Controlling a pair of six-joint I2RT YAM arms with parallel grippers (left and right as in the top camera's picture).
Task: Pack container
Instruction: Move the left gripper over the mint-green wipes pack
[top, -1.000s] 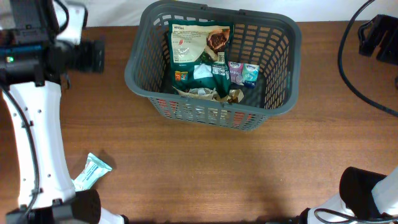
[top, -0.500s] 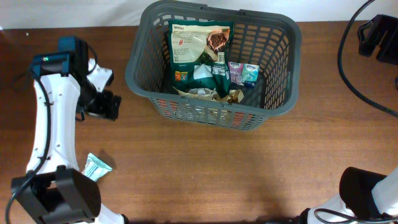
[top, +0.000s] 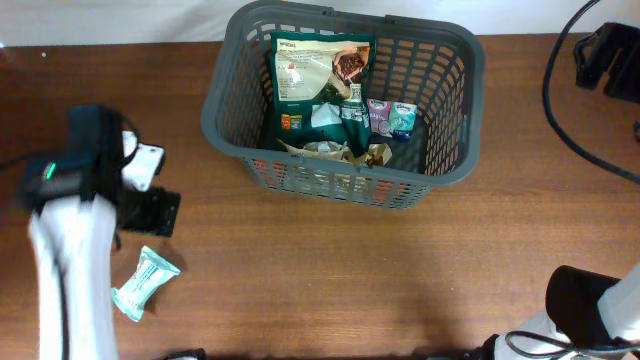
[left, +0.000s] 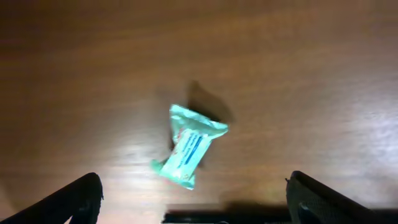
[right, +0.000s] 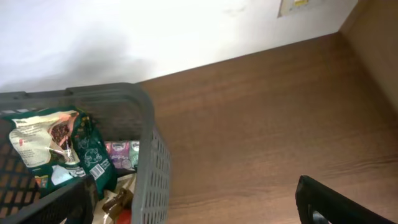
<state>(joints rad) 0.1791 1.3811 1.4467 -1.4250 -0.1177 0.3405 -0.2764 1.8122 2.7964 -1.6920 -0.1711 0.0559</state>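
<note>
The dark grey basket (top: 225, 120) stands at the back middle of the table and holds several snack packs, among them a large green and white pouch (top: 320, 65). The basket also shows in the right wrist view (right: 149, 162). A teal snack pack (top: 145, 283) lies on the table at the front left; it also shows in the left wrist view (left: 188, 146). My left gripper (left: 193, 202) is open and empty, above the table just short of the teal pack. My right gripper (right: 193, 202) is open and empty, high at the back right, off from the basket.
Black cables and my black right gripper are at the back right. A white wall (right: 186, 31) runs behind the table.
My left arm has swung from the back left toward the front, coming down over the teal pack. The pack, the basket and the right arm have not moved.
</note>
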